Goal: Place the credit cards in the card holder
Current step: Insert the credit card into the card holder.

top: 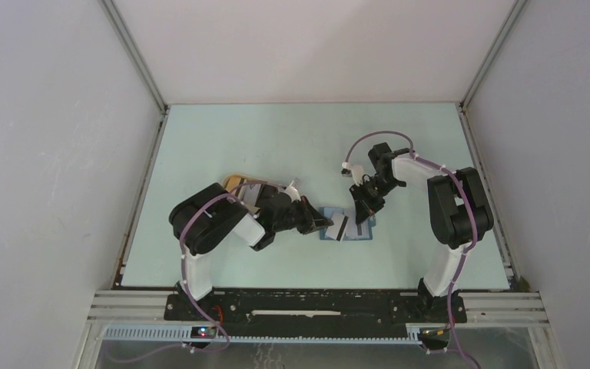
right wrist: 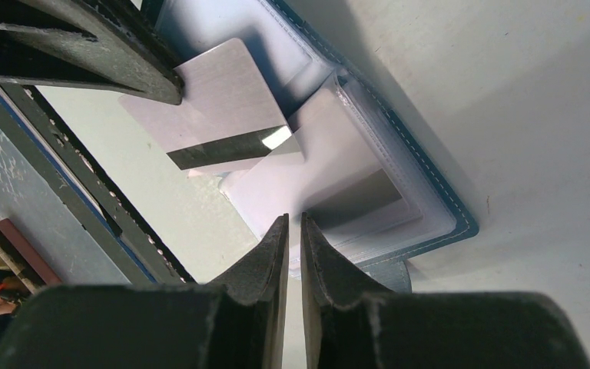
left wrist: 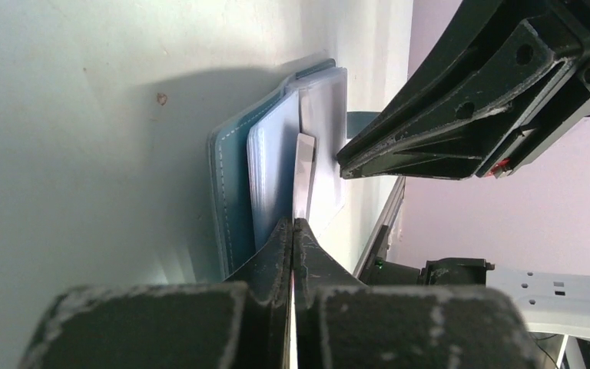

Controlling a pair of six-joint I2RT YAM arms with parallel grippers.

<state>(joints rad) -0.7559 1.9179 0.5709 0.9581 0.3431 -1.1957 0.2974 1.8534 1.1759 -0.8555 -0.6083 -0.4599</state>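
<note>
Card holder [left wrist: 227, 192] lies open on the pale green table [top: 276, 146], toward the near edge and between the two arms, its teal cover flat and its clear sleeves [right wrist: 346, 146] fanned up off it. The left gripper [left wrist: 294, 224] reaches in from the left, its fingers pressed together on a silvery card [right wrist: 215, 108] that points straight on from the fingertips toward the sleeves. This arm carries the card and is the one placed to feed it. The right gripper [right wrist: 293, 221] comes down from the far right with its jaws narrow, only a slit between them. Its tips sit at the edge of a sleeve, though I cannot tell whether they pinch it. The card's black stripe [right wrist: 227, 147] is on the leading side, just at a sleeve's mouth. Its long axis seems to run across the line of travel, so a long edge would go in first, though that angle is hard to fix.
</note>
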